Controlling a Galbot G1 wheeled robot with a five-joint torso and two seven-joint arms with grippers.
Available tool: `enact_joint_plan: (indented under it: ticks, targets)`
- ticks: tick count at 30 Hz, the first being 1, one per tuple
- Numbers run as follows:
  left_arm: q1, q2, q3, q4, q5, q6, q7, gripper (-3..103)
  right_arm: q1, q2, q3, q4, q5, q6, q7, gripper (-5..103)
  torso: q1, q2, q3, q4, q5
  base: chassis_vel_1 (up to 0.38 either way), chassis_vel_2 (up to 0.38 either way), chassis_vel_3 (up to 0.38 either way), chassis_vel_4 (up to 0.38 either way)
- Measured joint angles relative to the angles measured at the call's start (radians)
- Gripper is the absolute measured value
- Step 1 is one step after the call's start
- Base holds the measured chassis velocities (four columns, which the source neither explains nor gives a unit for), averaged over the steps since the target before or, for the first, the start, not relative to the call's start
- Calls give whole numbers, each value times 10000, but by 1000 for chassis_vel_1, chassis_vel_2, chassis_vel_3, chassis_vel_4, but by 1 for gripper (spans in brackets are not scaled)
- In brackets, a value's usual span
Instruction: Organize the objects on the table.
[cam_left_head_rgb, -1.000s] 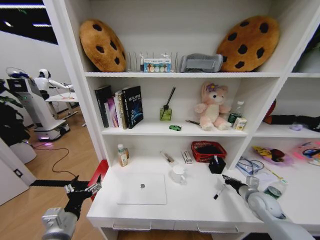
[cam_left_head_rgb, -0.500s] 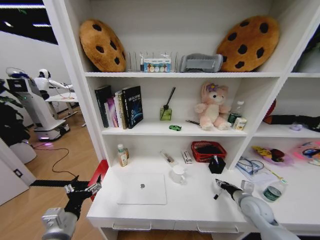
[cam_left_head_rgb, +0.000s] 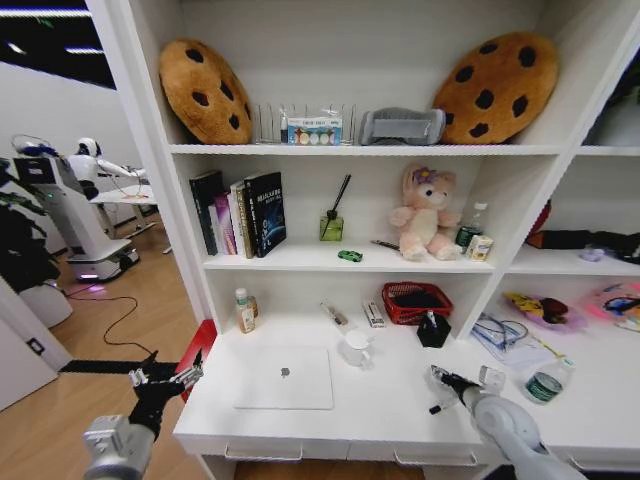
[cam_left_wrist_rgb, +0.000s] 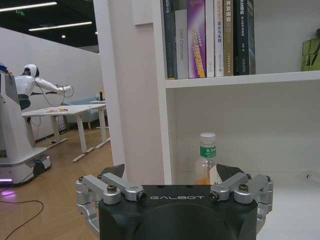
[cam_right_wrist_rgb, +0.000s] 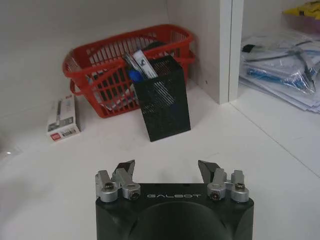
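Observation:
My right gripper (cam_left_head_rgb: 437, 374) (cam_right_wrist_rgb: 167, 167) hovers open and empty just over the white table (cam_left_head_rgb: 390, 400), right of its middle. A black-capped pen (cam_left_head_rgb: 438, 406) lies on the table just in front of it. Beyond the gripper stands a black mesh pen holder (cam_left_head_rgb: 433, 331) (cam_right_wrist_rgb: 165, 97) with a blue-capped pen (cam_right_wrist_rgb: 134, 76) in it. The silver laptop (cam_left_head_rgb: 285, 377) lies shut at the front left. A small green-labelled bottle (cam_left_head_rgb: 243, 312) (cam_left_wrist_rgb: 206, 159) stands at the back left. My left gripper (cam_left_head_rgb: 165, 384) (cam_left_wrist_rgb: 170, 172) hangs open left of the table, over the floor.
A red basket (cam_left_head_rgb: 417, 300) (cam_right_wrist_rgb: 125, 60) sits behind the pen holder, a small white box (cam_left_head_rgb: 373, 315) (cam_right_wrist_rgb: 62, 117) beside it. A white mug (cam_left_head_rgb: 355, 348) stands mid-table. Papers (cam_left_head_rgb: 500, 335) (cam_right_wrist_rgb: 280, 75) and a lying bottle (cam_left_head_rgb: 548, 380) fill the right bay. A tiny green toy (cam_left_head_rgb: 350, 256) rests on the shelf above.
My right gripper has drawn left and toward the table's front. The black-capped pen now lies nearer the front edge than before. The left arm has stayed still.

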Motion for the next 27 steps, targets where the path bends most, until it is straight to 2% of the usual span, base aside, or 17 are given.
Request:
enact_joint_plan:
  ticks: [1, 2, 3, 4, 5, 6, 7, 8, 11, 14, 19, 21, 27]
  targets:
    - [0, 0, 0, 0, 0, 0, 0, 100, 0, 0, 0, 0, 0, 0, 0, 68, 0, 0, 0, 0, 0, 0, 0, 0, 0]
    - [0, 0, 0, 0, 0, 0, 0, 100, -241, 2, 144, 428, 133, -5, 137, 79, 0, 0, 0, -3, -1, 0, 0, 0, 0]
    - [0, 0, 0, 0, 0, 0, 0, 100, -336, 6, 189, 592, 183, -13, 230, 79, 0, 0, 0, -2, 0, 0, 0, 0, 0]
    - [0, 0, 0, 0, 0, -1, -1, 100, -1340, 167, 505, 2192, 572, -68, 987, 90, 1, 0, 0, -1, -1, 0, 0, 0, 0]
    - [0, 0, 0, 0, 0, -1, -1, 100, -1340, 167, 505, 2192, 572, -68, 987, 90, 1, 0, 0, -1, -1, 0, 0, 0, 0]
    - [0, 0, 0, 0, 0, -1, -1, 100, -2609, 533, 688, 3641, 458, -35, 1769, 95, -1, 0, -2, -6, -5, 0, 0, 0, 0]
    - [0, 0, 0, -1, 0, -2, 0, 100, -3257, 821, 707, 4181, 248, 38, 2196, 96, -2, 1, -2, -8, -4, 0, 0, 0, 0]
    - [0, 0, 0, -1, 0, -2, 0, 100, -3257, 821, 707, 4181, 248, 38, 2196, 96, -2, 1, -2, -8, -4, 0, 0, 0, 0]
    - [0, 0, 0, 0, 0, -2, -1, 100, -4259, 1483, 596, 4722, -437, 360, 2582, 99, -4, 2, -3, -12, -3, 0, 0, 0, 0]
    - [0, 0, 0, 0, 1, -2, 0, 100, -4155, 1541, 584, 4526, -540, 468, 2692, 99, -3, 2, -2, -6, -2, 0, 0, 0, 0]
    - [0, 0, 0, 0, 0, -2, -1, 100, -3445, 1289, 569, 4017, -67, 477, 3290, 100, -2, 1, -1, -2, 0, 0, 0, 0, 0]
    - [0, 0, 0, 0, 0, -2, -1, 100, -2922, 1156, 290, 3673, 703, 446, 4296, 100, 0, 0, 0, 1, 4, 0, 0, 0, 0]
    - [0, 0, 0, 0, 0, -2, 0, 100, -3706, 1564, 280, 4213, 677, 584, 4786, 100, 0, 0, 0, -4, 1, 0, 0, 0, 0]
